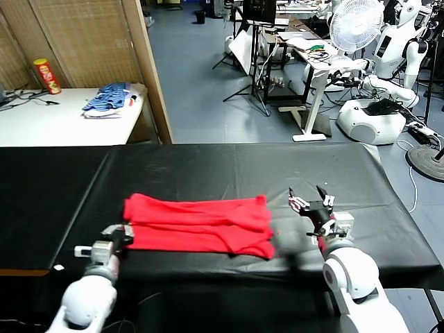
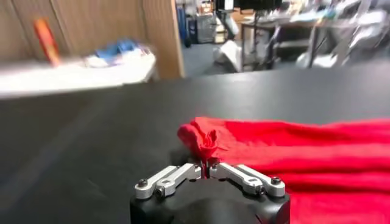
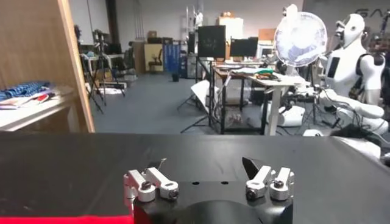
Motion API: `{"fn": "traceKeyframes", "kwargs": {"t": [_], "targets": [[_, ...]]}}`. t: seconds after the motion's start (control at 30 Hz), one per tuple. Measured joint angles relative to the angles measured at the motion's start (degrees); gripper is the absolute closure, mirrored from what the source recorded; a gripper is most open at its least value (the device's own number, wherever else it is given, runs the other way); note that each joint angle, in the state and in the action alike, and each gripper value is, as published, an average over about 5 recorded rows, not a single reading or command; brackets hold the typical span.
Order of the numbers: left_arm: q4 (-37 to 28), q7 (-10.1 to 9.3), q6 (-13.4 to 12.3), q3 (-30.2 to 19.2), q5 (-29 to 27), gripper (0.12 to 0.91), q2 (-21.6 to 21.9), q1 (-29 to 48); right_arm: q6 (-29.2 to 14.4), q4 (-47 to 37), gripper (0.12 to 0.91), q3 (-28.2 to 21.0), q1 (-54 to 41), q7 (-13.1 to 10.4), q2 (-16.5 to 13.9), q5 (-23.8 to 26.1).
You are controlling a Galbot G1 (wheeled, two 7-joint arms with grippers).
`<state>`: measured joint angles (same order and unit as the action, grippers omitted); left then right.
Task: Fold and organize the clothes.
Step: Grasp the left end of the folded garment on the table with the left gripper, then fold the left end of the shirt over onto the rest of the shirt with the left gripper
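Note:
The red T-shirt (image 1: 201,223) lies folded into a long band across the middle of the black table (image 1: 208,166); its print and tag are hidden. My left gripper (image 1: 125,234) is at the shirt's left front corner, shut on a pinch of red fabric (image 2: 205,141) in the left wrist view, between the closed fingertips (image 2: 208,165). My right gripper (image 1: 309,200) is open and empty, just right of the shirt's right end and raised a little above the table. In the right wrist view, the open gripper (image 3: 204,164) holds nothing, and a sliver of red cloth (image 3: 61,219) shows beside it.
A white side table (image 1: 41,121) at the back left carries a blue-and-white clothes pile (image 1: 107,98) and a red-yellow can (image 1: 47,75). A wooden partition (image 1: 149,69) stands behind. A fan (image 1: 356,24), desks and white robots (image 1: 388,76) fill the back right.

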<state>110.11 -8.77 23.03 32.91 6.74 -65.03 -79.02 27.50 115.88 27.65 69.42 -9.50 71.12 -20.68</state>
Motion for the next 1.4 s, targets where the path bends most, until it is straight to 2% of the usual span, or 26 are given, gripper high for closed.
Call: {"fn": "traceKeyframes", "kwargs": {"t": [0.17, 0.27, 0.37, 0.47, 0.6, 0.7, 1.03, 1.23, 1.4], "targets": [[0.6, 0.14, 0.0, 1.8, -4.2, 0.880, 4.7, -0.6, 0.0, 0.2, 0.227, -0.2, 0.6, 0.0, 0.7, 0.6], [2.3, 0.03, 0.1, 1.1, -3.0, 0.880, 5.3, -0.9, 0.0, 0.3, 0.227, -0.3, 1.0, 0.0, 0.9, 1.1], [4.7, -0.57, 0.8, -0.9, 0.7, 0.880, 4.4, -0.7, 0.0, 0.5, 0.227, 0.0, 1.4, 0.0, 1.0, 1.5], [7.5, -2.40, 2.9, -4.3, 6.7, 0.880, 2.5, 0.0, 0.0, 0.6, 0.227, 0.3, 1.9, 0.0, 1.0, 1.8], [10.5, -6.12, 5.9, -9.6, 15.9, 0.880, -1.0, 1.4, 0.0, 0.6, 0.227, 0.8, 2.3, 0.0, 1.0, 2.1], [11.3, -7.74, 7.1, -12.9, 20.2, 0.880, -4.0, 2.6, 0.0, 0.5, 0.227, 0.9, 2.5, 0.0, 1.1, 2.3], [10.2, -9.01, 8.2, -21.0, 23.4, 0.880, -12.5, 7.0, 0.1, 0.2, 0.227, 0.7, 2.6, 0.0, 1.9, 3.3], [8.2, -8.91, 7.8, -23.7, 21.7, 0.880, -16.5, 8.3, 0.1, 0.2, 0.227, 0.6, 2.6, 0.2, 2.0, 3.5], [6.5, -7.84, 7.1, -24.3, 19.1, 0.872, -18.4, 7.9, -0.5, 0.2, 0.227, -0.2, 2.5, 2.3, 1.6, 3.6]]}}
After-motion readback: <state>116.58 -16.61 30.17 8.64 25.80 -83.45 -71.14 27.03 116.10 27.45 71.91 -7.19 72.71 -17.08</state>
